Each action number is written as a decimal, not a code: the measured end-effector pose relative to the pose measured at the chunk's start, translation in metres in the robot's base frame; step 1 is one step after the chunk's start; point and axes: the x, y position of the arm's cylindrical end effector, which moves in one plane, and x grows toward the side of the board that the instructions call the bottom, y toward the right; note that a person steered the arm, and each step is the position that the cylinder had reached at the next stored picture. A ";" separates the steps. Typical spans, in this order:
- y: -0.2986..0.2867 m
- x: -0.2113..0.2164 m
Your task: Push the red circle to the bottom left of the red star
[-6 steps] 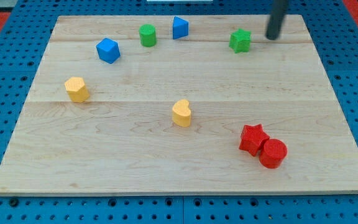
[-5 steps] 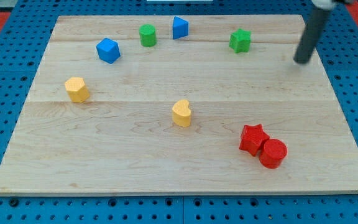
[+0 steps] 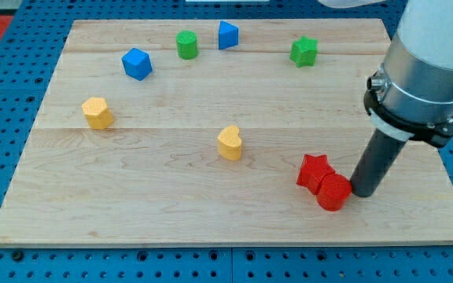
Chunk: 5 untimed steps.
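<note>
The red circle (image 3: 333,192) sits near the board's bottom right, touching the red star (image 3: 314,171), which lies just up and to its left. My tip (image 3: 362,192) rests against the right side of the red circle. The dark rod and the arm's silver-and-white body rise above it toward the view's top right.
A yellow heart (image 3: 230,143) is at the centre and a yellow block (image 3: 97,112) at the left. A blue block (image 3: 137,64), a green cylinder (image 3: 186,44), a blue block (image 3: 227,34) and a green star (image 3: 304,52) line the top. The wooden board (image 3: 211,212) lies on a blue pegboard.
My tip has swept from the top right of the board down to the red circle's right side. The red circle and the red star have shifted slightly left.
</note>
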 end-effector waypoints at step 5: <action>-0.078 0.020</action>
